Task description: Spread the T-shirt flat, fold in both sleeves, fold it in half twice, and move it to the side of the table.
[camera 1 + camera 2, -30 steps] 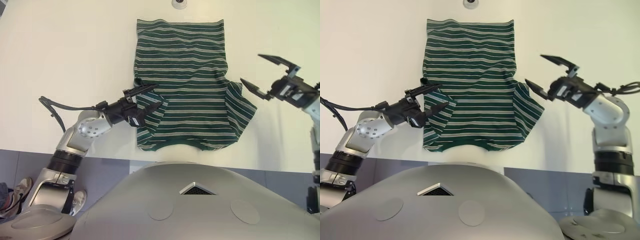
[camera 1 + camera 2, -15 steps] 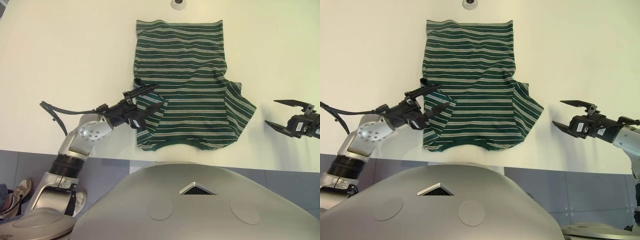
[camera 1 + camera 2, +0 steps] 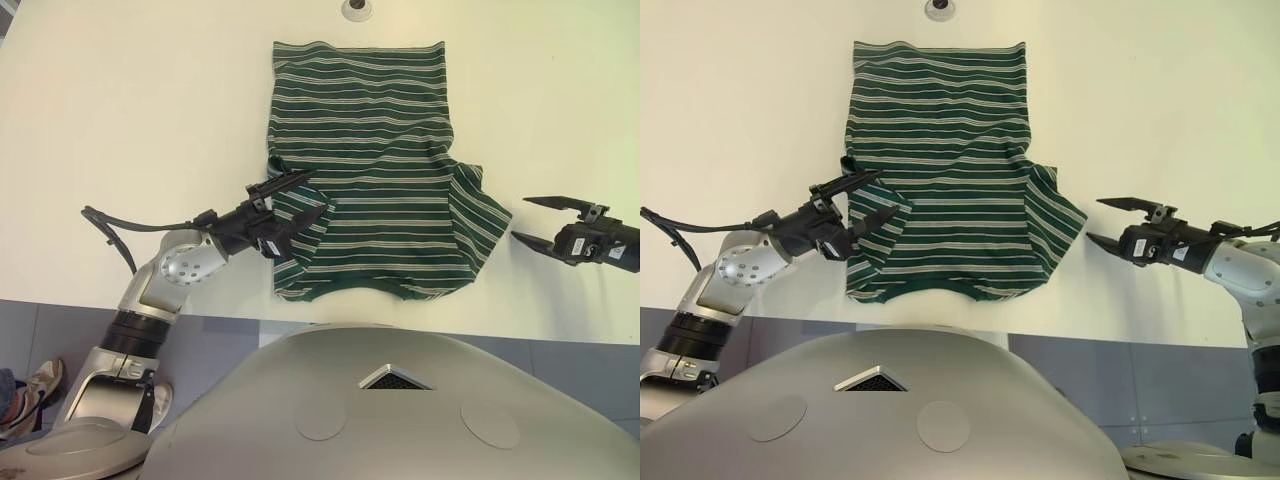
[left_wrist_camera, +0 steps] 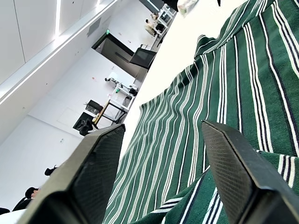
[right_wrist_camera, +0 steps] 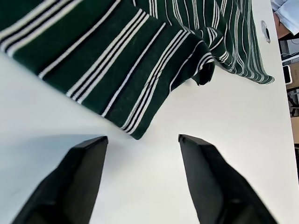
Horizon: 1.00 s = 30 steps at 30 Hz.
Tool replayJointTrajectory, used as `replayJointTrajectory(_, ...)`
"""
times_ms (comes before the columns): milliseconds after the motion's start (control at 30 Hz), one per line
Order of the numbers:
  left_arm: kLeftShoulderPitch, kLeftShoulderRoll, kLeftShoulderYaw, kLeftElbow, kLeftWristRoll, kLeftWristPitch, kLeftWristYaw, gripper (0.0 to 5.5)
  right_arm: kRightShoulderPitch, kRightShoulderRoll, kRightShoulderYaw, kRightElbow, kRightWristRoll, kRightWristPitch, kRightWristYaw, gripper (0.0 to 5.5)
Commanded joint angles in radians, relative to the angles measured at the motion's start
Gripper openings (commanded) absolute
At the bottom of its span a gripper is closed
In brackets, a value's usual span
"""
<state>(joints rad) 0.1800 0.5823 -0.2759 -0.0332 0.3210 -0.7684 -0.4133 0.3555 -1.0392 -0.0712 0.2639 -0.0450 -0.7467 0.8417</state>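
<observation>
Dropping from well above the table (image 3: 130, 100), the right gripper (image 3: 520, 219) has swung back in low. It now aims its spread fingers at the tip of the right sleeve (image 3: 487, 213), close but not touching, which looks like the lead-in to folding that sleeve. The left gripper (image 3: 317, 192) has barely shifted, its fingers apart over the rumpled left sleeve (image 3: 300, 255). Between them the T-shirt (image 3: 365, 130) lies mid-table, a soft green knit with thin white stripes, collar nearest the robot, puckered around both sleeves and smoother toward the straight far hem.
</observation>
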Motion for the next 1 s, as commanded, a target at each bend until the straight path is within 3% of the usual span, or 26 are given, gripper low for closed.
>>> replayJointTrajectory(33,-0.013,-0.005,-0.005,0.008,0.011,0.009,0.002,3.0,-0.011,0.014,0.03,-0.009,-0.013,0.009,0.005,2.16)
replayJointTrajectory(400,-0.01,-0.007,-0.009,0.026,0.013,-0.007,0.003,3.0,-0.052,0.057,0.094,-0.01,-0.021,0.017,-0.014,0.03)
replayJointTrajectory(667,-0.004,-0.007,-0.007,0.024,0.016,-0.013,0.01,3.0,-0.047,0.055,0.089,-0.016,-0.009,0.018,-0.024,0.03)
replayJointTrajectory(1000,0.005,-0.006,-0.009,-0.002,-0.001,-0.015,0.002,3.0,-0.01,0.063,0.048,-0.177,0.159,0.034,0.009,0.03)
